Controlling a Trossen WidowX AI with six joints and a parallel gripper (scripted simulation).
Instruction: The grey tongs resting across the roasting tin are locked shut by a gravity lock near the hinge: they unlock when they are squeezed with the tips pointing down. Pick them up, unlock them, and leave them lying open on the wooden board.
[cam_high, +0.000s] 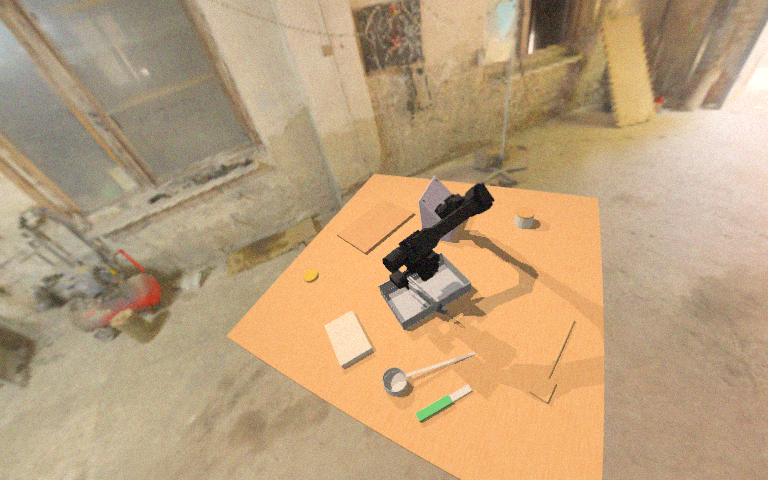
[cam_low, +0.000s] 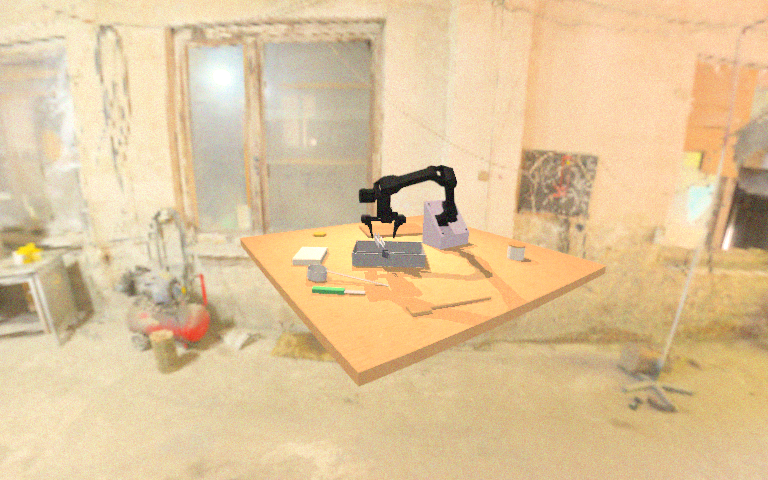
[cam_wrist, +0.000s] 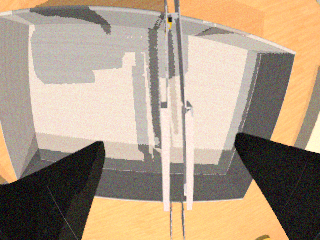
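Arm (cam_low: 416, 174) reaches forward from its base, elbow high, forearm roughly level, wrist bent straight down. Gripper (cam_low: 383, 226) points downward, fingers spread wide, nothing between them, hanging low.
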